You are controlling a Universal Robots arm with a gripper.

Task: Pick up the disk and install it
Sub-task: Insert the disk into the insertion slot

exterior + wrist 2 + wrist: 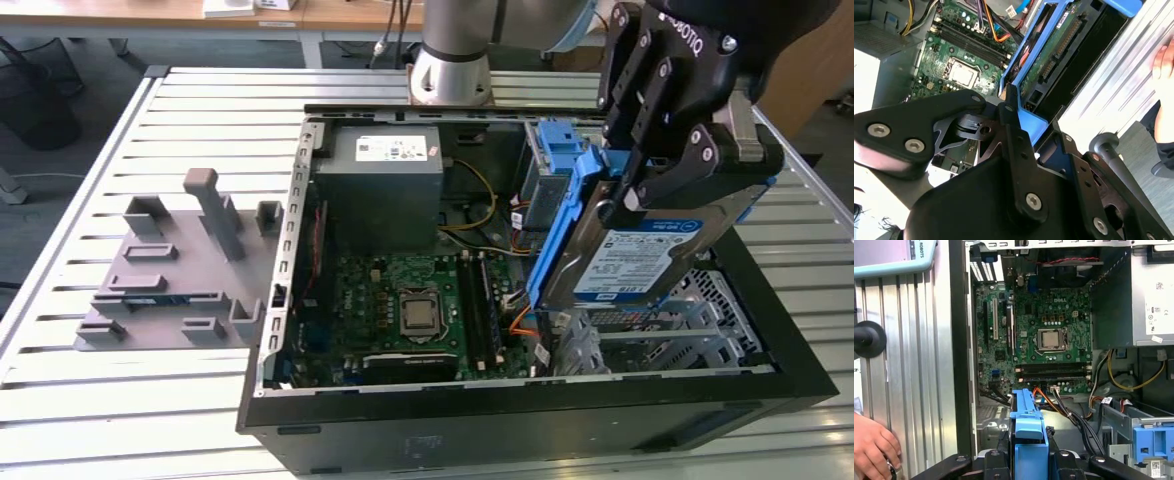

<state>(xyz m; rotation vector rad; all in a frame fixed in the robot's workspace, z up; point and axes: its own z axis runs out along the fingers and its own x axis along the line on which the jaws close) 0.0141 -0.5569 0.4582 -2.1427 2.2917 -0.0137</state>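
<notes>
**Desk:** Where's the disk right now?

**Me:** I have the disk [641, 265] up in the air over the open computer case [534, 425], on the exterior view's right. It's tipped up steeply, with the label facing that camera.

**Desk:** And the grip?

**Me:** The jaws are closed on its upper end, pinching it from both sides. In the first wrist view the blue carrier [1029, 437] runs straight out from between them.

**Desk:** Is it seated?

**Me:** No, it's slanted, not lying flat. It hangs right above the metal drive cage [681, 320], and I can't tell whether its lower end touches the cage.

**Desk:** What else is in there?

**Me:** The motherboard [400, 300] is beside the cage, toward the exterior view's left, and the grey power supply box [387, 180] is farther back in that view. The case sits on the slatted table [160, 400]. A grey plastic fixture [174, 270] lies just beside the case on the exterior view's left.

**Desk:** Anyone nearby?

**Me:** Yes, I can see a person's hand [874, 447] over the table, outside the case wall
</notes>
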